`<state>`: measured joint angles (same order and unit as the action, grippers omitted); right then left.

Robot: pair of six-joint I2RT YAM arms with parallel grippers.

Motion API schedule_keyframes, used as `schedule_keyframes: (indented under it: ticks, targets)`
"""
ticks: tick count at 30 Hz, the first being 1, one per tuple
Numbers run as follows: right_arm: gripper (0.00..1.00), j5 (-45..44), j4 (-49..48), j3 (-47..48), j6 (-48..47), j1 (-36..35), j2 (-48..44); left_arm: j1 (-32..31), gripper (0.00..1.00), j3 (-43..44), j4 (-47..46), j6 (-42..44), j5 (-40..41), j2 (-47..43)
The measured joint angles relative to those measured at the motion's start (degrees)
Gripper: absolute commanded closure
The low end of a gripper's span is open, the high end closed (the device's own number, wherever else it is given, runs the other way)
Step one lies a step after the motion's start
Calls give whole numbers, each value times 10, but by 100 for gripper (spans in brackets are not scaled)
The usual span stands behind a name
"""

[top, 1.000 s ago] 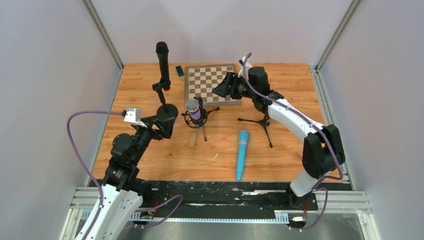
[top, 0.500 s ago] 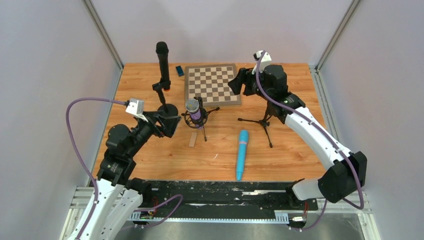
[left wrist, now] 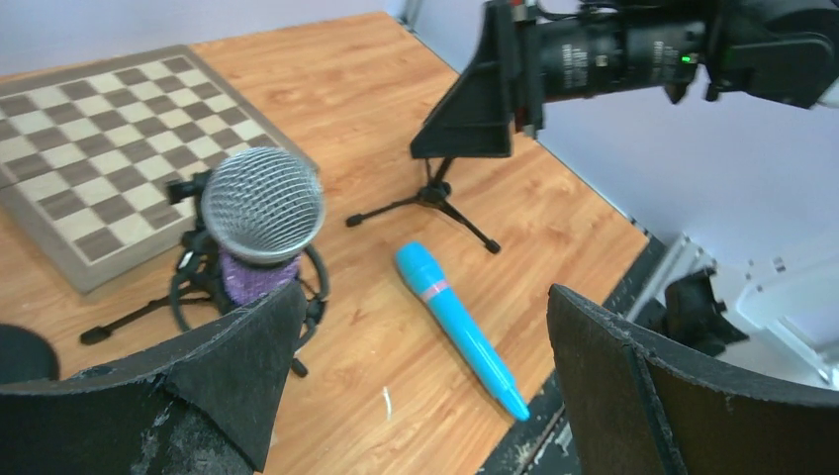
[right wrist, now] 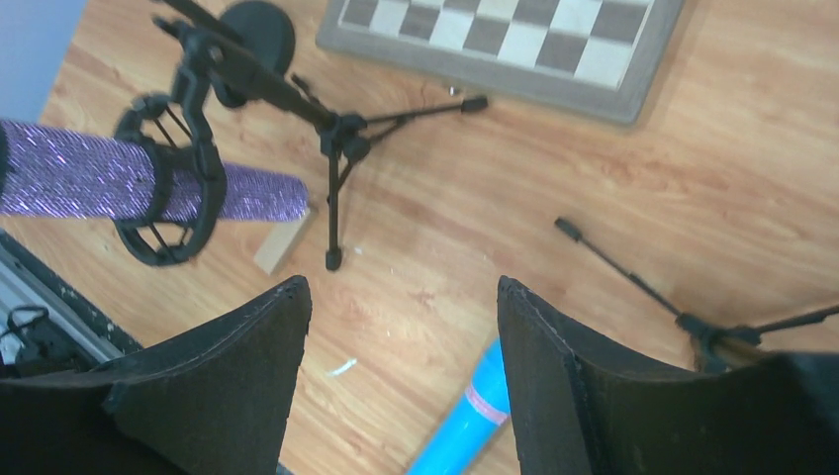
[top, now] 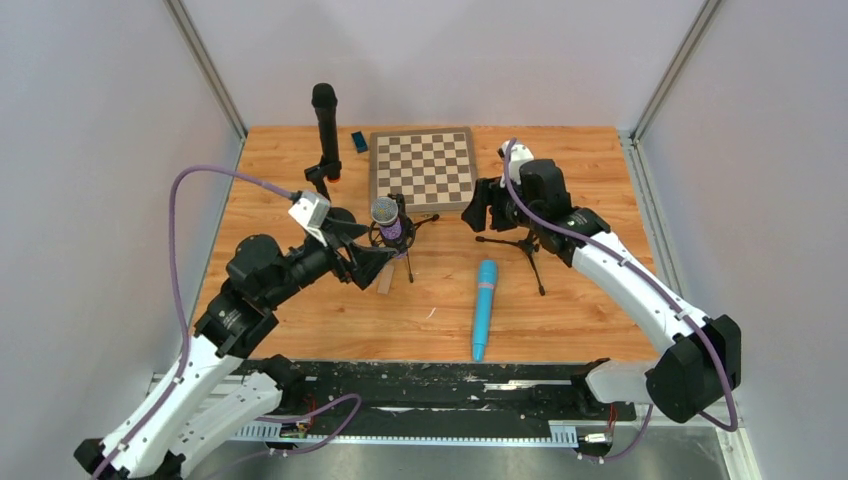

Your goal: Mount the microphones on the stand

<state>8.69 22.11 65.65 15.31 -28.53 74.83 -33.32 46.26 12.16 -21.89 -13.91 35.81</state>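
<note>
Top view: vs a sec ago, left pincer [top: 375, 262] has swung right, away from the round-base stand of the black mic [top: 325, 122], and is now just beside the purple mic [top: 388, 222]; jaws wide, nothing in them. Right pincer [top: 482, 208] has come down off the chessboard [top: 422, 165] and hangs over the bare tripod [top: 527, 245], jaws apart, empty. Black mic is upright at back left, purple mic sits in its ring mount mid-table, and blue mic [top: 484, 308] lies flat toward the front; none of them has moved. Wood table [top: 580, 160], pale grey walls [top: 100, 150] on 3 sides. Left wrist view: wide fingers [left wrist: 237, 366] frame the purple mic's silver grille and the blue mic; purple body mostly hidden behind a finger. Right wrist view: fingers [right wrist: 247, 346] apart over bare wood; blue mic cut off at bottom, purple mic cut off at left, tripod top hidden by the pincer. A small wood block [right wrist: 280, 244] lies by the mount's leg.
</note>
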Motion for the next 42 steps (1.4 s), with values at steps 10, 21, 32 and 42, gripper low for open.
schedule_keyframes:
  ticks: [10,21,32,42]
  targets:
    - [32,15,46,-57,7,-10,-19,-169,0,113,17,65,62,155]
    - [39,13,94,-116,27,-10,-30,-245,0,236,85,84,216,323]
    - [41,-18,127,-146,45,-39,41,-263,0,216,80,79,363,294]
    - [46,-22,126,-146,45,-47,112,-263,0,188,46,81,370,237]
